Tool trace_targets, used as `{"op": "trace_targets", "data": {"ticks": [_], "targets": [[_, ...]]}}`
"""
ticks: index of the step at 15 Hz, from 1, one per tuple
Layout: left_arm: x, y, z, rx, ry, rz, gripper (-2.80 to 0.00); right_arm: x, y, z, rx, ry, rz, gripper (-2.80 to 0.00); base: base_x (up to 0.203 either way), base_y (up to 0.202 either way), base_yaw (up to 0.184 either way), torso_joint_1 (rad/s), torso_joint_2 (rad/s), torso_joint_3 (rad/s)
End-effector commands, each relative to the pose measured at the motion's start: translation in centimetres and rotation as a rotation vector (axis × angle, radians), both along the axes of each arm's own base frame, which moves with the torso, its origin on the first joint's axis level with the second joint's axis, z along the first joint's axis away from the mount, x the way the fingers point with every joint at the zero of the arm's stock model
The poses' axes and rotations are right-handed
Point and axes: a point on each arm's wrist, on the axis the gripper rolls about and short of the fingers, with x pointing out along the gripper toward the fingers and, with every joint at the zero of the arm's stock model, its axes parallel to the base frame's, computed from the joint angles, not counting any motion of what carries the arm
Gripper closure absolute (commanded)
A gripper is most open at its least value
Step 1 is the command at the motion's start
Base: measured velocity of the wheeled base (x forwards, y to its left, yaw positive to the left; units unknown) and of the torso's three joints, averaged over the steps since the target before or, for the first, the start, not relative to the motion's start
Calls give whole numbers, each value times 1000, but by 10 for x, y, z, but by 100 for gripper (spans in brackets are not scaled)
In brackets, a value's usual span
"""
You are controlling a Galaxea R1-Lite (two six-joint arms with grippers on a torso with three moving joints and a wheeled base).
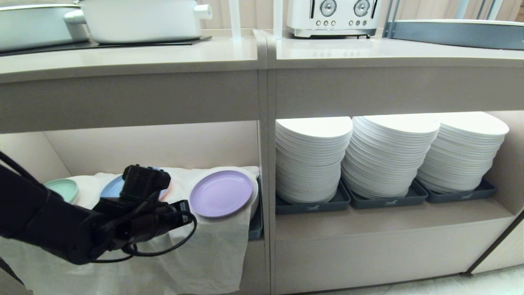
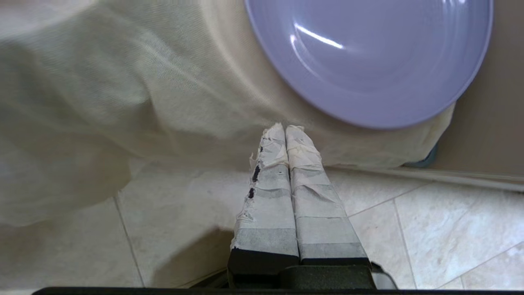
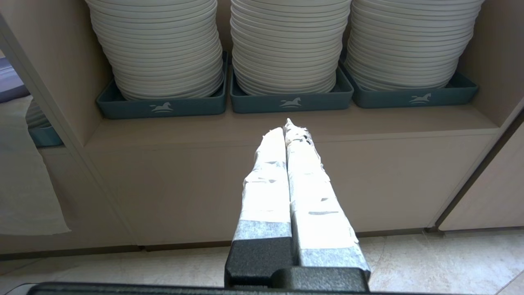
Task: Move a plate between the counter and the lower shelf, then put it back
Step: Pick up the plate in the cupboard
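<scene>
The lavender plate [image 1: 221,193] [image 2: 368,57] lies flat on a white cloth [image 1: 204,254] draped over round stacks in the lower shelf [image 1: 155,143], at its right end. The beige counter [image 1: 123,57] runs above it. My left arm reaches in from the lower left, in front of the shelf. The left gripper [image 2: 285,128] is shut and empty, its tips just short of the plate's near rim, over the hanging cloth. My right gripper [image 3: 286,125] is shut with nothing in it, facing the neighbouring compartment low down; it does not show in the head view.
A light blue plate [image 1: 110,187] and a mint green plate [image 1: 62,189] lie on the cloth left of the lavender one. Tall white plate stacks [image 1: 385,155] in grey trays [image 1: 313,207] fill the right compartment. A white pot [image 1: 139,18] and toaster [image 1: 331,16] stand on top.
</scene>
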Motion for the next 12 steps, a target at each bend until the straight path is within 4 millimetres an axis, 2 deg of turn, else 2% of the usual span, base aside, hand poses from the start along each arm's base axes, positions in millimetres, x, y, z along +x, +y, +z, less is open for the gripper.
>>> {"op": "trace_targets", "data": {"ticks": [1,5,12], "targets": [[7,-6,-8,13,16,4,0,0,0,0,0,0,-1,0,0,0,0,0,0,0],[13,-7,-18,39,37,24,0,0,0,0,0,0,0,0,0,0,0,0,0,0],[26,-11,-22,42,29,35,0,0,0,0,0,0,-1,0,0,0,0,0,0,0]]}}
